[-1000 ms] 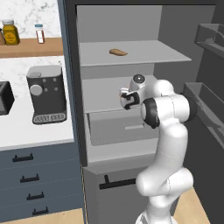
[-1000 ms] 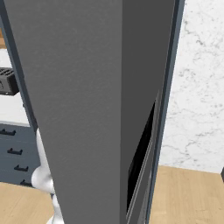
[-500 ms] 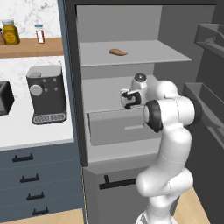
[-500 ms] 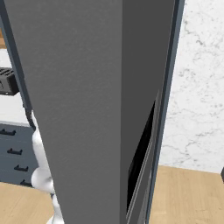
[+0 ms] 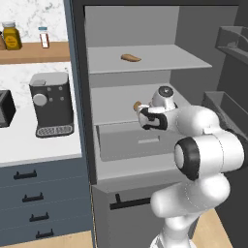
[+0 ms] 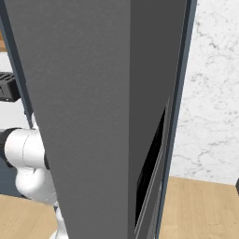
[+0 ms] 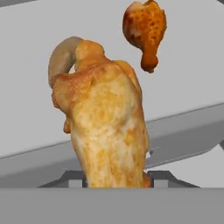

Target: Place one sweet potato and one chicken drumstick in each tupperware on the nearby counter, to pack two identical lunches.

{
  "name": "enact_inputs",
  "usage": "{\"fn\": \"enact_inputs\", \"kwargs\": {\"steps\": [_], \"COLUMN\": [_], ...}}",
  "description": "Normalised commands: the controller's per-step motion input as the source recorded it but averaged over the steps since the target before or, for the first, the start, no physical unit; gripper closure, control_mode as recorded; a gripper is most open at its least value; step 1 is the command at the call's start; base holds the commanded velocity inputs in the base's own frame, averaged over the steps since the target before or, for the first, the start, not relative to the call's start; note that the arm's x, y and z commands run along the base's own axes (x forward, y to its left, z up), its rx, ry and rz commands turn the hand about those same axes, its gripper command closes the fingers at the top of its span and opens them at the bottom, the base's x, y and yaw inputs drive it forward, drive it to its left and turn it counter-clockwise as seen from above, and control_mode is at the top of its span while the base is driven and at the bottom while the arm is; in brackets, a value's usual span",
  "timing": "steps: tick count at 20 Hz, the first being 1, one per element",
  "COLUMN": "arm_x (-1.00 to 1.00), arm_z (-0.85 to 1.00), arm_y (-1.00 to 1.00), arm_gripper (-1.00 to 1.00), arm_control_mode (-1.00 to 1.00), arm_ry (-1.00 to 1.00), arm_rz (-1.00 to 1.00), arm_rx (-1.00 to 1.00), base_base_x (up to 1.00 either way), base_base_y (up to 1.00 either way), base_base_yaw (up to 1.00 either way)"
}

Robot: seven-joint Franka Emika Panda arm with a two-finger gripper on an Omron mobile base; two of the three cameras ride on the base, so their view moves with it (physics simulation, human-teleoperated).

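My gripper is shut on a large golden-brown chicken drumstick, which stands up between the fingers in the hand view. In the left base view the gripper reaches into the open fridge at the middle shelf, and the drumstick's brown end pokes out to its left. Farther back on that shelf lies a second, darker chicken drumstick. A tan curved end shows behind the held one. A sweet potato lies on the upper shelf. The white counter is to the left. The tupperware is out of view.
A closed grey drawer sits just below the gripper. A coffee machine stands on the counter, with jars on a wooden shelf above. The fridge door with its bins is at the right; its grey panel blocks the right base view.
The jaws have closed on the chicken drumstick at the middle shelf. The arm has clearly shifted.
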Motion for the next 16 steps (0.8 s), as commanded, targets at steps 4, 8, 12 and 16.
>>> {"fn": "enact_inputs", "kwargs": {"steps": [4, 8, 12, 16], "arm_x": [-1.0, -1.0, -1.0, -1.0], "arm_z": [0.8, 0.82, 0.5, 0.42], "arm_y": [0.0, 0.0, 0.05, 0.0], "arm_gripper": [1.0, 1.0, 1.0, 1.0], "arm_control_mode": [-1.0, -1.0, -1.0, -1.0], "arm_ry": [0.0, 0.0, 0.0, -0.02], "arm_rz": [0.0, 0.0, 0.0, 0.0], "arm_rx": [0.0, 0.0, 0.0, 0.0], "base_base_x": [0.0, 0.0, 0.0, 0.0], "base_base_y": [0.0, 0.0, 0.0, 0.0], "base_base_yaw": [0.0, 0.0, 0.0, 0.0]}}
